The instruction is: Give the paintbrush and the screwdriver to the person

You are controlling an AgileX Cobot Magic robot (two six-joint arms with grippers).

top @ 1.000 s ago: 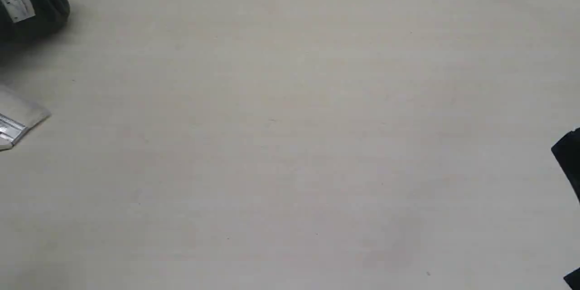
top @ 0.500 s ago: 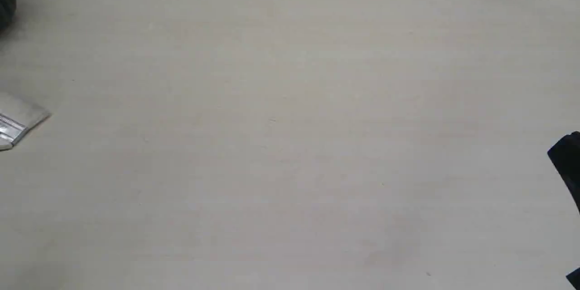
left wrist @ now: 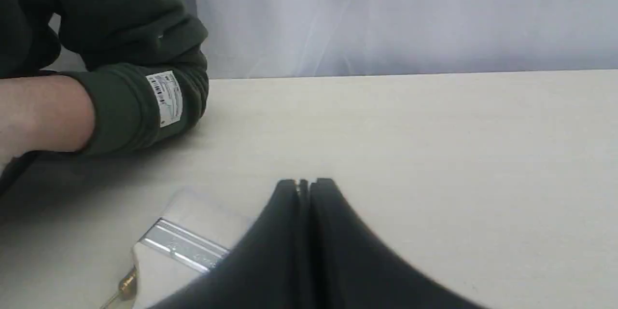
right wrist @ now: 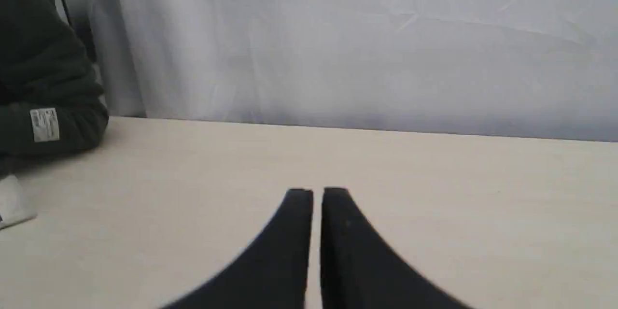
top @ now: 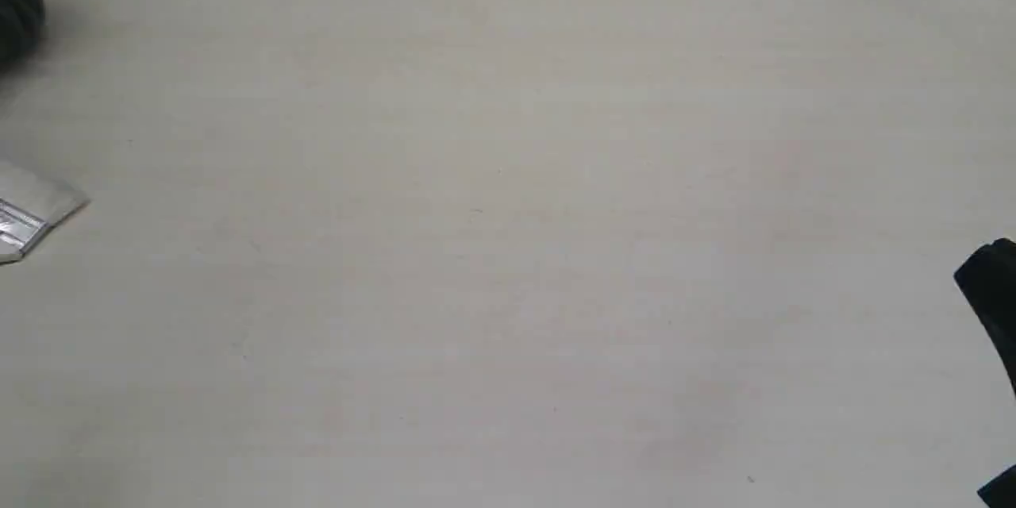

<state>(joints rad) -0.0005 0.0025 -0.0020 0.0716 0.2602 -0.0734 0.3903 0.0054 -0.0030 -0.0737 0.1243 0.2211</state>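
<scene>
The paintbrush (left wrist: 183, 248) lies flat on the table just beside my left gripper (left wrist: 304, 183), its silver ferrule and off-white bristles showing; the handle is partly hidden behind the fingers. In the exterior view the paintbrush (top: 32, 210) pokes in at the far left edge. Only a gold ring and a bit of shaft of the screwdriver (left wrist: 125, 288) show, next to the brush. The person (left wrist: 43, 116) rests a bare forearm in a dark green sleeve on the table beyond the brush. My left gripper is shut and holds nothing. My right gripper (right wrist: 311, 193) hovers over bare table, jaws together and empty.
The pale table (top: 508, 214) ends at a grey-white curtain (right wrist: 362, 43) along its far edge. The person's sleeve (top: 17, 8) sits at the exterior view's top left corner. A black part of my right arm (top: 992, 302) enters at the right edge.
The person's sleeve has pulled back towards the left edge of the exterior view. My right arm has crept slightly left and down. The paintbrush has not moved.
</scene>
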